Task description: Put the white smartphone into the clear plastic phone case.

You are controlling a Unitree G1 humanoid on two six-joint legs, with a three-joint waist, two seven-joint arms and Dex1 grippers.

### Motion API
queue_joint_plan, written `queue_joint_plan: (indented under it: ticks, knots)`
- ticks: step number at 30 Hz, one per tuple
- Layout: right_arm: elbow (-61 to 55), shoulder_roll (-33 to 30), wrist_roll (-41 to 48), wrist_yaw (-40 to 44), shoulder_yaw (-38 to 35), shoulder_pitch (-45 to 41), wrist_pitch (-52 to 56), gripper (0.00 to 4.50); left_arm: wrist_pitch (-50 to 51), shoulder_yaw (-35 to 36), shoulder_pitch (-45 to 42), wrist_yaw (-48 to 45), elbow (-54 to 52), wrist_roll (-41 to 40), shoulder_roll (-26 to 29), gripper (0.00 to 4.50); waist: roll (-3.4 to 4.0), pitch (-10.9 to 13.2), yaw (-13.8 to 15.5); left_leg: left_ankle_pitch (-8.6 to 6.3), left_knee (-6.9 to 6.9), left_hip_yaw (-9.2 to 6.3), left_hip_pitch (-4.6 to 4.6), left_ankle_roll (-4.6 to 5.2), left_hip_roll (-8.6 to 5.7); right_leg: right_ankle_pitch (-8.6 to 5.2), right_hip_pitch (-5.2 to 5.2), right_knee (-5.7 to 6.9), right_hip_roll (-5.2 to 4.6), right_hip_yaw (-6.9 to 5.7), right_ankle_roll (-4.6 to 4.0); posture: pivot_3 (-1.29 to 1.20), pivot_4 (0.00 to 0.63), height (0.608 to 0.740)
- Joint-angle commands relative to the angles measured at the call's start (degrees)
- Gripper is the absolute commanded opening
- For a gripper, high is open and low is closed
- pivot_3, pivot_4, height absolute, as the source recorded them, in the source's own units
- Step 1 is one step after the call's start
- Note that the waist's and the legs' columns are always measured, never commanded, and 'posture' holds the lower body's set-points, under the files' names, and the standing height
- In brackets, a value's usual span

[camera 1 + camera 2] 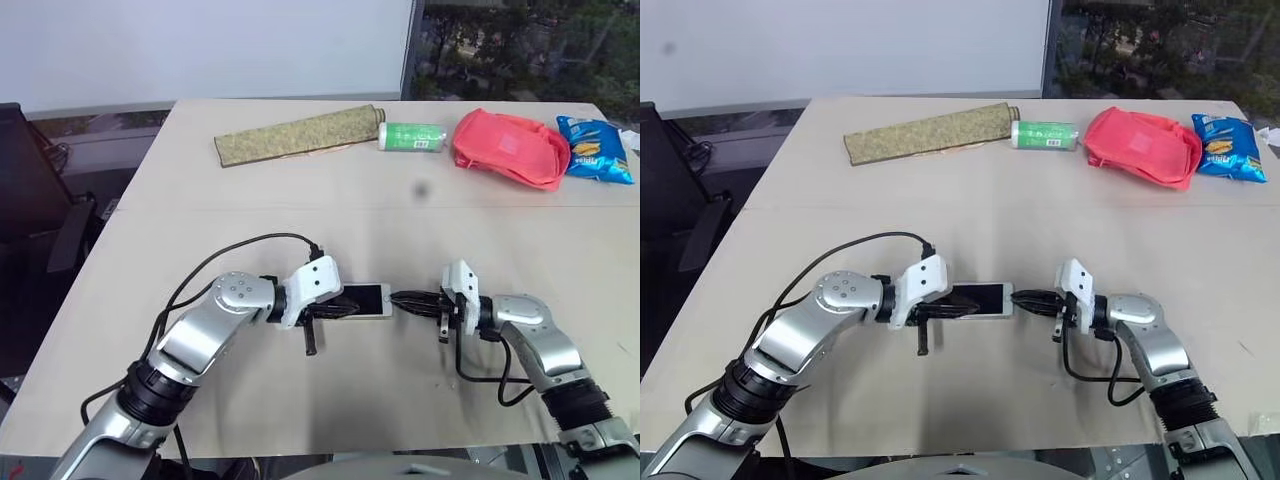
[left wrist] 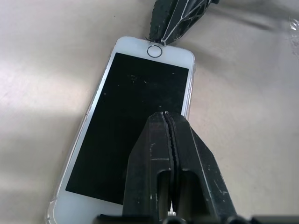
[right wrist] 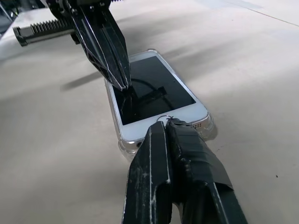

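White smartphone (image 2: 140, 116) seated in clear plastic phone case (image 3: 122, 141), near table's (image 1: 330, 200) front edge, left gripper (image 2: 168, 122) closed on screen, right gripper (image 3: 164, 125) closed at home-button end.

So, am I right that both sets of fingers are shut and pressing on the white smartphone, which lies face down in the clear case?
Not quite: the white smartphone lies face up, its black screen and home button showing in the left wrist view. The rest holds: both the left fingers and right fingers are shut over it, and it sits in the clear case.
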Motion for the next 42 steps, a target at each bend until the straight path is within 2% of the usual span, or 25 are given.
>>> queue_joint_plan:
  ticks: [1, 7, 13, 17, 22, 27, 33, 35, 38, 41, 42]
  knots:
    - [3.4, -1.0, -5.7, -0.6, 4.4, -0.6, 0.9, 0.05, 0.7, -0.8, 0.8, -0.5, 0.0, 0.6, 0.8, 0.00, -0.03, -0.1, -0.1, 0.00, 0.00, 0.00, 0.03, 0.00, 0.01, 0.00, 0.00, 0.01, 0.00, 0.01, 0.00, 0.00, 0.150, 0.740]
    - [3.2, -1.7, -10.8, -1.1, 9.6, -2.8, 4.4, 0.05, 0.7, -0.8, 1.8, -0.3, 0.0, 1.1, 1.0, 0.00, -0.14, -0.5, -0.4, 0.00, 0.00, 0.03, 0.23, 0.00, 0.06, 0.00, 0.01, 0.21, 0.13, 0.19, -0.03, 0.00, 0.150, 0.740]
    - [-2.4, -4.0, -13.7, -0.4, 14.9, -4.1, 16.7, 0.05, 0.7, -0.3, 2.6, 0.2, 0.2, 1.3, 1.0, 0.00, -0.17, -0.8, -0.5, 0.00, -0.04, -0.02, 0.52, -0.01, 0.10, 0.02, 0.03, 0.36, 0.37, 0.48, -0.20, 0.00, 0.150, 0.740]
    - [-4.7, -4.7, -15.3, -1.3, 16.5, -5.3, 20.9, 0.05, 0.5, -0.1, 2.6, 0.7, 0.7, 1.5, 0.7, 0.00, -0.24, -1.0, -0.4, -0.01, -0.22, -0.02, 0.66, -0.01, 0.11, -0.10, 0.03, 0.36, 0.39, 0.48, -0.38, 0.00, 0.150, 0.740]
    - [-9.6, -2.2, -8.6, -3.8, 9.5, -7.1, 25.9, 0.05, -0.2, 3.4, 3.4, 2.0, 2.4, -0.1, -0.6, 0.00, -0.32, -1.1, -0.5, -0.01, -0.27, -0.02, 0.70, -0.01, 0.20, -0.12, 0.02, 0.39, 0.47, 0.49, -0.42, 0.00, 0.150, 0.740]
    - [-15.5, -1.6, 0.4, -5.5, 0.7, -9.2, 35.3, 0.05, -2.5, 8.6, 3.9, 2.1, 5.3, -1.7, -0.7, 0.00, -0.06, -0.7, -0.3, -0.01, -0.26, -0.05, 0.60, -0.01, 0.22, -0.13, -0.09, 0.45, 0.49, 0.49, -0.43, 0.00, 0.150, 0.740]
    - [-18.6, -3.3, 6.2, -6.6, -4.0, -10.1, 40.3, 0.05, -4.7, 12.1, 4.7, 1.4, 7.4, -2.7, -0.6, 0.00, 0.08, -0.5, 0.1, 0.00, -0.17, -0.06, -0.45, -0.01, 0.07, 0.04, -1.00, 0.46, 0.40, 0.48, -0.64, 0.00, 0.150, 0.740]
    - [-19.8, -3.3, 8.1, -6.2, -5.9, -9.2, 38.3, 0.05, -4.9, 14.3, 5.7, 1.0, 6.3, -5.3, -1.6, 0.00, 0.08, -0.5, 0.1, -0.01, -0.18, -0.12, -0.63, -0.01, 0.06, 0.10, -1.09, 0.38, 0.40, 0.43, -0.55, 0.00, 0.150, 0.740]
    - [-21.3, -4.5, 8.7, -3.9, -8.6, -5.0, 29.9, 0.05, -4.1, 19.8, 8.3, 2.4, 3.9, -10.3, -3.3, 0.00, 0.08, -0.5, 0.1, -0.01, -0.18, -0.31, -1.01, 0.00, 0.05, 0.17, -1.27, 0.19, 0.40, 0.29, -0.42, 0.00, 0.150, 0.740]
    - [-21.0, -7.1, 9.4, -1.1, -10.8, -1.0, 24.8, 0.05, -8.0, 22.7, 12.2, 4.8, 3.5, -7.7, -2.7, 0.00, 0.10, -0.5, 0.2, -0.02, -0.21, -0.45, -1.11, 0.00, 0.05, 0.17, -1.23, 0.00, 0.38, 0.13, -0.41, 0.00, 0.150, 0.740]
    - [-19.0, -7.5, 9.6, -0.3, -12.7, -0.3, 22.2, 0.28, -9.8, 24.4, 14.3, 4.4, 3.5, -7.7, -2.2, 0.00, 0.10, -0.4, 0.2, -0.02, -0.21, -0.45, -1.11, 0.00, 0.05, 0.17, -1.22, 0.00, 0.37, 0.13, -0.41, 0.00, 0.150, 0.740]
